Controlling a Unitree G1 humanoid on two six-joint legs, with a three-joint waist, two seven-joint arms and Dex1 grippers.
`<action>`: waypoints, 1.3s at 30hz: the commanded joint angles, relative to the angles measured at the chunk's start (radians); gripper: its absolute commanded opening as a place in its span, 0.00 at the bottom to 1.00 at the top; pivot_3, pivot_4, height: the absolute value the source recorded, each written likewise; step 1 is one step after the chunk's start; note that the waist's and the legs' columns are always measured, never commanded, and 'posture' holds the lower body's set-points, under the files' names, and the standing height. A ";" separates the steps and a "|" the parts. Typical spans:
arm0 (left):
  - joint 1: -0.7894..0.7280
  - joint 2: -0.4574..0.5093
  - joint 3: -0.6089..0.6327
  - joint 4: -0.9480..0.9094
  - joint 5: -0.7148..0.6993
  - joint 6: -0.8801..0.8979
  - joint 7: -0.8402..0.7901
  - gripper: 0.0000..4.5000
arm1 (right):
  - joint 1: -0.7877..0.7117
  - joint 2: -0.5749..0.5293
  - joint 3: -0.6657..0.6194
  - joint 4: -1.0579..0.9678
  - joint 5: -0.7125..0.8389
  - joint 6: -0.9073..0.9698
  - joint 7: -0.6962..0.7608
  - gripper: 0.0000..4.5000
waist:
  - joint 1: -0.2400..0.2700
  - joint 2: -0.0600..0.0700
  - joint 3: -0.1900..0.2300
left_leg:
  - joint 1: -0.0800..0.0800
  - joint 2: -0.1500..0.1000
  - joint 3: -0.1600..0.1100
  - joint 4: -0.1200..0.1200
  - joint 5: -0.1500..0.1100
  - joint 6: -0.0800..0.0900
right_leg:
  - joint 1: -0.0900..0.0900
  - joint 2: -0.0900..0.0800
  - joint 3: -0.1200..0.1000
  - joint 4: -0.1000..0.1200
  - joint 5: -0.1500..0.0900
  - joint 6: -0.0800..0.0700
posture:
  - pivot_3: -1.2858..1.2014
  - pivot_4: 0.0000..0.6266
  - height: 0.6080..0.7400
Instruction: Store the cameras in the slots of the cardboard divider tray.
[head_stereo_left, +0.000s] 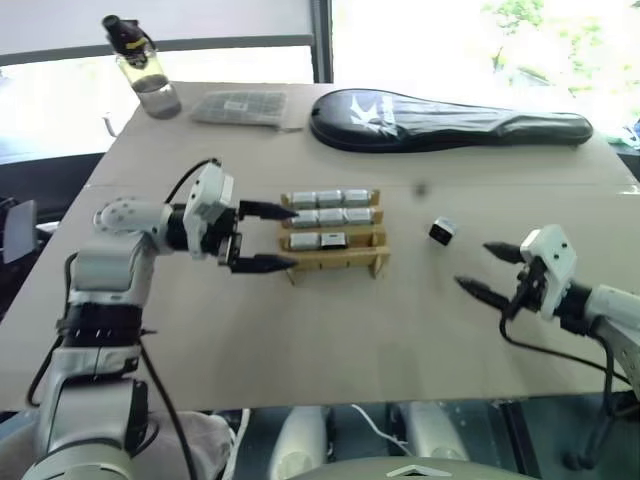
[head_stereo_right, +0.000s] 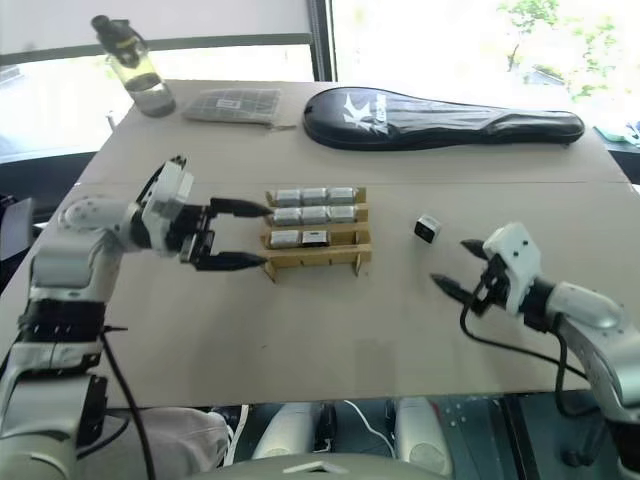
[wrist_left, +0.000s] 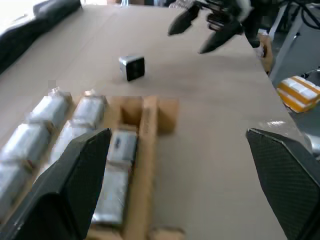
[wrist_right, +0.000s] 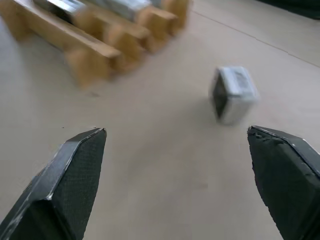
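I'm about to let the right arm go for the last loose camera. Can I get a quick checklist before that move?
1. Right gripper open: ok.
2. Loose camera apart from its fingers, on the table: ok.
3. Free slot in the cardboard divider tray, nearest row, right end: ok.
4. Left gripper open, holding nothing: ok.
5. Left gripper away from the tray: not ok, beside its left end.
6. Camera's lens face direction for gripping: visible, towards the near left.

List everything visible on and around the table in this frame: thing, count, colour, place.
cameras in tray: eight, silver-grey, filling the two far rows plus two slots of the nearest row
loose camera: one, silver-grey with black face, on the table right of the tray
cardboard divider tray: one, tan, table centre
racket case: one, black, far right
flat packet: one, grey, far centre-left
bottle: one, clear with black cap, far left
table: one, tan
left gripper: black, open, beside the tray
right gripper: black, open, near the loose camera
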 joint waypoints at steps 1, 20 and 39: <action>0.086 0.055 0.111 -0.172 -0.085 0.077 0.065 0.99 | -0.139 0.009 0.041 0.147 -0.065 -0.036 0.038 1.00 | 0.009 0.000 0.000 | 0.000 0.000 -0.001 0.000 0.000 0.000 | 0.000 0.000 0.000 0.000 0.000 0.000 | 0.52 0.24 1.00; 0.415 0.099 0.350 -0.449 -0.143 0.094 0.333 0.99 | -0.560 0.085 0.223 0.730 -0.254 -0.116 0.330 1.00 | 0.023 0.001 0.001 | 0.001 0.000 0.005 -0.003 0.001 -0.002 | 0.000 -0.001 0.001 -0.001 0.000 0.000 | 0.52 0.24 1.00; 0.535 0.106 0.423 -0.529 -0.196 0.100 0.398 1.00 | -0.557 0.070 0.166 0.631 -0.253 -0.062 0.385 0.18 | 0.007 0.002 0.001 | 0.001 0.000 0.004 -0.003 0.001 -0.002 | 0.000 -0.003 0.002 -0.001 0.000 0.000 | 0.52 0.24 1.00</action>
